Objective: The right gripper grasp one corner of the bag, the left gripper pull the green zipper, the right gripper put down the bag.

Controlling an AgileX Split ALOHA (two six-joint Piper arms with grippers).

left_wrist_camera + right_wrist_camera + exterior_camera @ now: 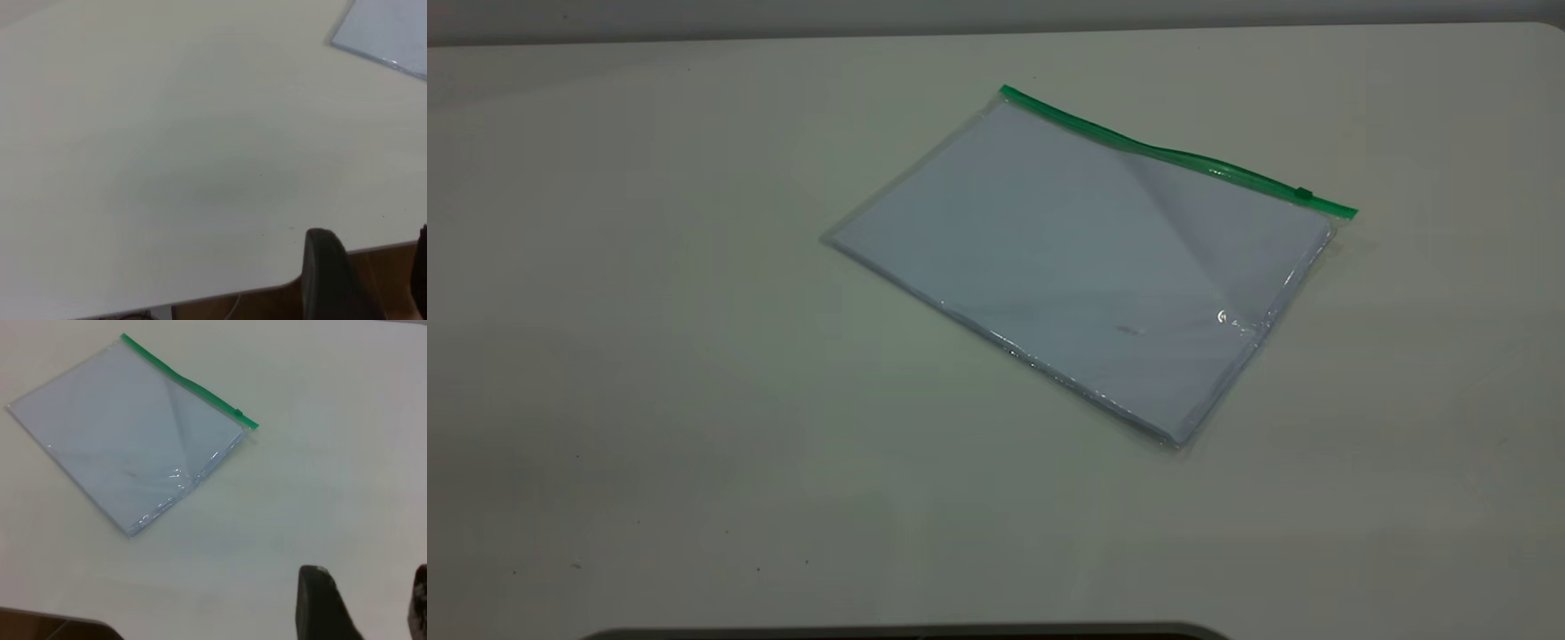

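The bag, a clear pouch with white paper inside, lies flat on the white table, right of centre in the exterior view. The green zipper runs along its far edge, with the small slider tab near the right end. Neither arm shows in the exterior view. The right wrist view shows the whole bag and zipper far from my open, empty right gripper. The left wrist view shows only one bag corner; my open, empty left gripper hangs over the table edge.
The white table surrounds the bag with bare surface on all sides. Its near edge with a dark cut-out shows at the bottom of the exterior view. A brown floor lies beyond the table edge in the left wrist view.
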